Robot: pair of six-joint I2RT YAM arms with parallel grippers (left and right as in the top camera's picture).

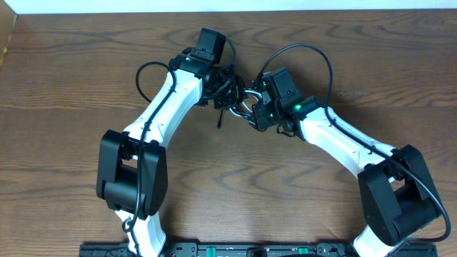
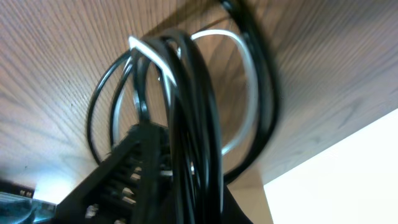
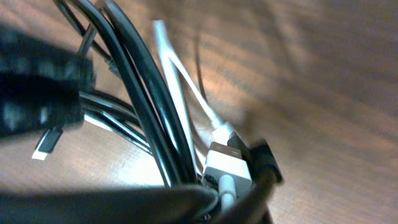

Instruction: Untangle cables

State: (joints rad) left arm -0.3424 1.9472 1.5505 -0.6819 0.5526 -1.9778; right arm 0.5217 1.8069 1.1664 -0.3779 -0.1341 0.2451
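Observation:
The black cable (image 1: pixel 222 116) and the white cable (image 1: pixel 246 108) hang in one tangled bunch between my two grippers, above the middle of the wooden table (image 1: pixel 86 78). My left gripper (image 1: pixel 226 87) is shut on black loops of the bunch. In the left wrist view the black cable (image 2: pixel 194 81) runs down through the jaws (image 2: pixel 171 183), with a white cable loop (image 2: pixel 250 93) behind it. My right gripper (image 1: pixel 255 108) is shut on the bunch from the right. In the right wrist view its jaws (image 3: pixel 231 198) close around black strands (image 3: pixel 142 81), the white cable (image 3: pixel 180 84) and a white USB plug (image 3: pixel 224 167).
A small plug end (image 3: pixel 48 143) dangles at the left of the right wrist view, under the blurred left gripper (image 3: pixel 37 87). The arms' own thick black wires arch beside each wrist (image 1: pixel 314 53). A pale object (image 1: pixel 6 36) sits at the table's far left edge.

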